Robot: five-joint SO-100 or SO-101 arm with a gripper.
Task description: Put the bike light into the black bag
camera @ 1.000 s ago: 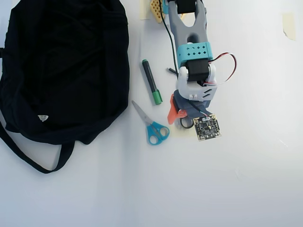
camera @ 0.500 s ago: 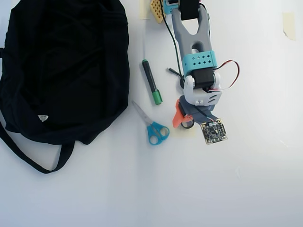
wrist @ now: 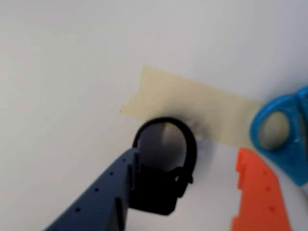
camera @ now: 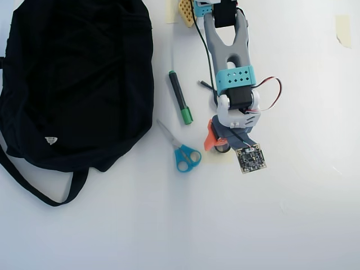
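1. The pincer (wrist: 192,202) is standing apart on the white table (wrist: 62,72), its blue jaw touching the bike light (wrist: 161,185) and the orange one off to the side, apparently lining up a grasp.
2. The light's loop is lying over a strip of tape (wrist: 192,108), perhaps a placement marker.
3. Blue scissors (camera: 184,154) and a green marker (camera: 180,97) are lying between the arm and the bag.
4. The black bag (camera: 73,79) is waiting well apart; its white label (camera: 51,140) is too small to read.

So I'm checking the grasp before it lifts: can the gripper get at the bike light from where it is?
Probably yes. In the wrist view the bike light sits between the blue finger and the orange finger, nothing blocking it. The jaws look open, with a gap on the orange side.
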